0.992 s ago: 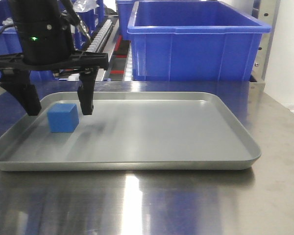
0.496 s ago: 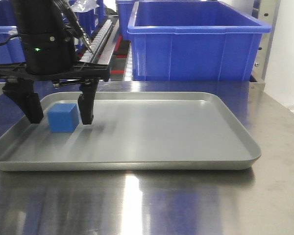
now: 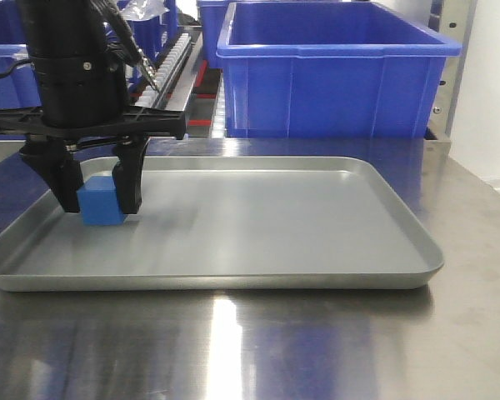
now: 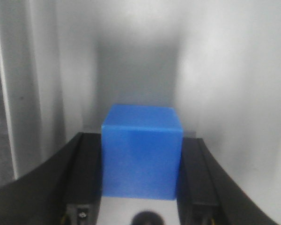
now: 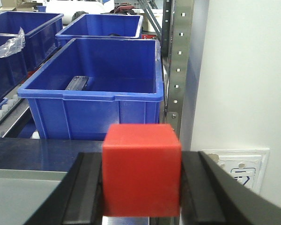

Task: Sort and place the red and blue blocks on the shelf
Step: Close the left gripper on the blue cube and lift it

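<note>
On my front camera the left tool point(image 3: 100, 206) is down inside the shallow grey tray point(image 3: 233, 281) that sits on the steel bench point(image 3: 317, 350). Its two black fingers point(image 3: 130, 179) are pinching the blue block point(image 3: 102, 204) from either side. The left wrist view shows the same: each pad lies flush against a side face of the cube, with the tray floor just beyond it. The block looks level with the tray floor, though I cannot tell whether it is resting on it or is a hair clear. The right tool point(image 5: 141, 187) is out of the front camera's view. On its own wrist camera it is clamped on the red block point(image 5: 141, 168), which is held square between the fingers. Ahead of that tool stands a large blue bin point(image 5: 89, 110), and just to the tool's right is the shelf point(image 5: 179, 61) upright.
</note>
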Robot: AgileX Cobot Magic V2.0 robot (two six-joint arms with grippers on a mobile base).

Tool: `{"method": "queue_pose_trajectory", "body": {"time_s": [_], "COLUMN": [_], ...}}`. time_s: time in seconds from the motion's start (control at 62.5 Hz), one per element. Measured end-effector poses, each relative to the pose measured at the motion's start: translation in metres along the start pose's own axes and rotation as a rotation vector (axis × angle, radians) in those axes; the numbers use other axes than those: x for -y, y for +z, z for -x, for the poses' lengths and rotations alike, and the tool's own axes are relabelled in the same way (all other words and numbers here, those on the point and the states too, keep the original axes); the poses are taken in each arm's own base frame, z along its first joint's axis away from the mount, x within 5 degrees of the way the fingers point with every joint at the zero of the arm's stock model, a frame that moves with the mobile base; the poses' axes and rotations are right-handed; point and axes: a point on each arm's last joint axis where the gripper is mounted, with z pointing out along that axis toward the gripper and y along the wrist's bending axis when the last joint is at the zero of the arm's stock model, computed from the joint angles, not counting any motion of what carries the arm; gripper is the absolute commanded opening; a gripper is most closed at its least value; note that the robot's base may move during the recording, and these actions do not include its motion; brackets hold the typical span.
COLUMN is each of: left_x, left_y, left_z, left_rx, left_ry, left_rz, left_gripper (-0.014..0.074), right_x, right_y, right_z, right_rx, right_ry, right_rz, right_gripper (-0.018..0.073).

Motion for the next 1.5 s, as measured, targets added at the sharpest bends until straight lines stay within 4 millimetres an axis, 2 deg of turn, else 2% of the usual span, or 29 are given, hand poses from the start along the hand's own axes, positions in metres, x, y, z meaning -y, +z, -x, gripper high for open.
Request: {"method": "queue_pose_trajectory", "body": {"time_s": [0.176, 0.48, 0.608, 0.8, 1.024, 1.168, 1.313, 1.505], "left_x": [0.0, 0.0, 0.0, -0.003, -0.008, -0.016, -0.03, -0.059], "left_y": [0.0, 0.0, -0.006, -0.035, -0.089, -0.115, -0.123, -0.119], "left_z": [0.0, 0.0, -0.001, -0.002, -0.008, -0.013, -0.025, -0.053], "left_rx": [0.0, -0.001, 0.011, 0.094, 0.285, 0.406, 0.521, 0.683], "left_ry": [0.0, 0.0, -0.002, -0.005, -0.002, 0.029, 0.109, 0.162], "left_rz": [0.0, 0.0, -0.008, -0.051, -0.15, -0.21, -0.247, -0.254], "left_gripper": [0.0186, 0.0185, 0.0185, 0.0185, 0.0185, 0.0185, 0.0185, 0.0185], "right_x": [0.0, 0.0, 0.0, 0.0, 0.0, 0.0, 0.0, 0.0], "right_y": [0.0, 0.0, 0.0, 0.0, 0.0, 0.0, 0.0, 0.0], "right_z": [0.0, 0.0, 0.0, 0.0, 0.0, 0.0, 0.0, 0.0], "right_rx": [0.0, 0.0, 0.0, 0.0, 0.0, 0.0, 0.0, 0.0], "right_ry": [0.0, 0.0, 0.0, 0.0, 0.0, 0.0, 0.0, 0.0], "right_rz": [0.0, 0.0, 0.0, 0.0, 0.0, 0.0, 0.0, 0.0], "right_gripper": [0.0056, 0.0056, 0.0056, 0.0056, 0.0056, 0.0056, 0.0056, 0.0056]}}
